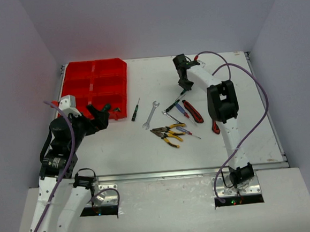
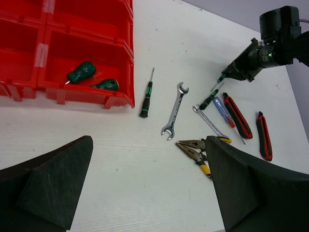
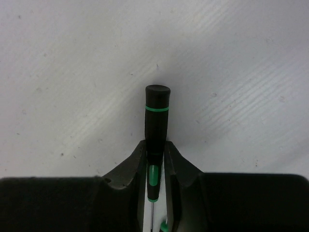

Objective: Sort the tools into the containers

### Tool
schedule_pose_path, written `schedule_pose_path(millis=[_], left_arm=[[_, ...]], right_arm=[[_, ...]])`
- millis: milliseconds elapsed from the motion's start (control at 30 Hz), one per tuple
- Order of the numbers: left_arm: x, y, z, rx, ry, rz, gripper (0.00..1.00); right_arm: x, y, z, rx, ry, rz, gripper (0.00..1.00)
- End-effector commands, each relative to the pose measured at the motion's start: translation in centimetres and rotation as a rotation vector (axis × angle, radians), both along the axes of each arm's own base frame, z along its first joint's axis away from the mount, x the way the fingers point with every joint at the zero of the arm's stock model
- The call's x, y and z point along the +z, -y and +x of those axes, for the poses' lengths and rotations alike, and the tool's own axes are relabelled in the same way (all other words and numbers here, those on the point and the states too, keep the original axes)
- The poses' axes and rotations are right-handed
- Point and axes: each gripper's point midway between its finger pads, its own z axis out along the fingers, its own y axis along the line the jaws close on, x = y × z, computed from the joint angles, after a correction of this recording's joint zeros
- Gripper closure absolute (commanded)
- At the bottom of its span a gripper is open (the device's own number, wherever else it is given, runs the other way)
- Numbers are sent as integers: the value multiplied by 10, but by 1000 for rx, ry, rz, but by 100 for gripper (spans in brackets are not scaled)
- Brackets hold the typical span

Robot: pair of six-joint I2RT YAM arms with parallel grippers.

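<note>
Red glossy plastic forms the organiser tray [image 1: 108,71], a grid of rectangular, thin-walled compartments. Two stubby green-handled tools [image 2: 81,72] lie in the corner compartment nearest the loose tools.

Everything else sits on the matte, faintly ribbed white table [image 1: 120,151], to the right of the tray. Nearest it is one slim screwdriver [image 2: 146,94] with a black and green grip. Next comes one bright steel open-ended wrench [image 2: 175,111]. Farther from the tray is a cluster: one thinner steel wrench [image 2: 210,123], two blue-and-red screwdrivers [image 2: 223,110], two red-and-black handled cutters [image 2: 236,116] and yellow-and-black pliers [image 2: 198,152] with pointed jaws. The pliers are two overlapping pairs.

At the back edge of that cluster, the right gripper [image 3: 155,147] is pinched tight around a round black-handled screwdriver [image 3: 157,121] with green rings. Its capped end pokes out past the fingertips.

By the tray's near edge, the left gripper [image 2: 148,145] is spread wide, with nothing between its blunt black fingers [image 2: 53,183].
</note>
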Motion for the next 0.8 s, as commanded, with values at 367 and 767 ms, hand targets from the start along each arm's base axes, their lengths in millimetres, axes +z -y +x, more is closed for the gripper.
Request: schedule_pose_path(millis=[367,767], left_arm=[[15,17,10,-95,54,-20,0],[65,107,8,-558,220,-438,0]], right_arm=[[84,-13,48,159,335,136,100],[289,-116,-121,1172,934,490,100]])
